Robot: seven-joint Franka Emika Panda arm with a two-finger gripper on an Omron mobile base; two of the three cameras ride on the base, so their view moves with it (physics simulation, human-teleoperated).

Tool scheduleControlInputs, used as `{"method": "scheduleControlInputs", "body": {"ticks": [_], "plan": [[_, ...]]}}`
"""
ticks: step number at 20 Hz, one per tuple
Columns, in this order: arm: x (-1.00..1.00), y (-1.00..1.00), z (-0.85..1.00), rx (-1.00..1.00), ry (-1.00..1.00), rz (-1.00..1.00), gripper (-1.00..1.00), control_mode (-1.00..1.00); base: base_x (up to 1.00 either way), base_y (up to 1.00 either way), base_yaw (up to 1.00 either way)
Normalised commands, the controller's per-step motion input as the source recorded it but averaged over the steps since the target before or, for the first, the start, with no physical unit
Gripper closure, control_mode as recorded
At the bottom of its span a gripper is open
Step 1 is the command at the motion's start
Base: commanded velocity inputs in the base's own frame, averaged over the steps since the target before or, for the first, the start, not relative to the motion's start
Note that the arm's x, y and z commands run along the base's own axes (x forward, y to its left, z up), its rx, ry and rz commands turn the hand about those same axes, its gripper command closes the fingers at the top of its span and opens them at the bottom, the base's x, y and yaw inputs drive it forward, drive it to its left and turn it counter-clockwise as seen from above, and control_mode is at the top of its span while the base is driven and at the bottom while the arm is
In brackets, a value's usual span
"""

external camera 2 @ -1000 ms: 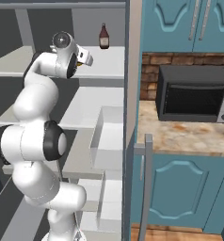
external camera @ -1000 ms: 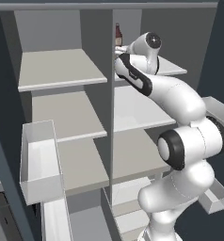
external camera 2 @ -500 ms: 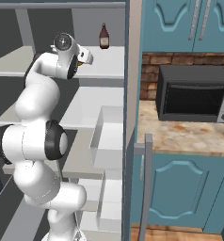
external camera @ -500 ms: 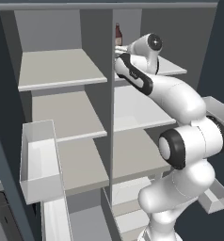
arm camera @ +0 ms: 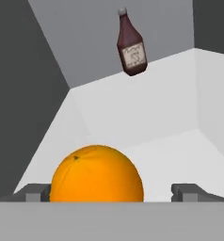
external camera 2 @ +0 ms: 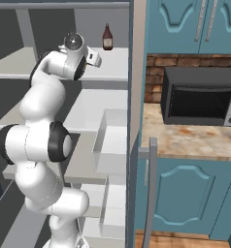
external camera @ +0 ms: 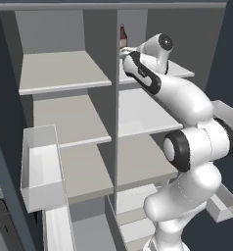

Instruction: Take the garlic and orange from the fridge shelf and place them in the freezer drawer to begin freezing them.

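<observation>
Our arm has barely crept forward; our fingers stand released around the orange on the fridge shelf, ready to clamp.

White arm reaches toward top fridge shelf.

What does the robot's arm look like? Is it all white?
Not all white. The arm is made of smooth, rounded white segments joined by dark, nearly black rings at the joints, with a black band near the wrist. A round grey cap sits on the top joint. Its end effector has two small dark grey, blocky fingertips. No loose cables show.
</observation>
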Motion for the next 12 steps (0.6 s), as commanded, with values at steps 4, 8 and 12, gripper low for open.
{"method": "scheduleControlInputs", "body": {"ticks": [4,8,12], "plan": [[0.22,-0.16,0.0,0.01,0.11,0.01,-1.0,-1.0,0.0,0.0,0.0],[0.23,0.05,-0.03,0.0,0.1,0.0,-1.0,-1.0,0.0,0.0,0.0],[0.0,0.08,-0.16,0.0,0.05,0.0,-1.0,-1.0,0.0,0.0,0.0]]}}
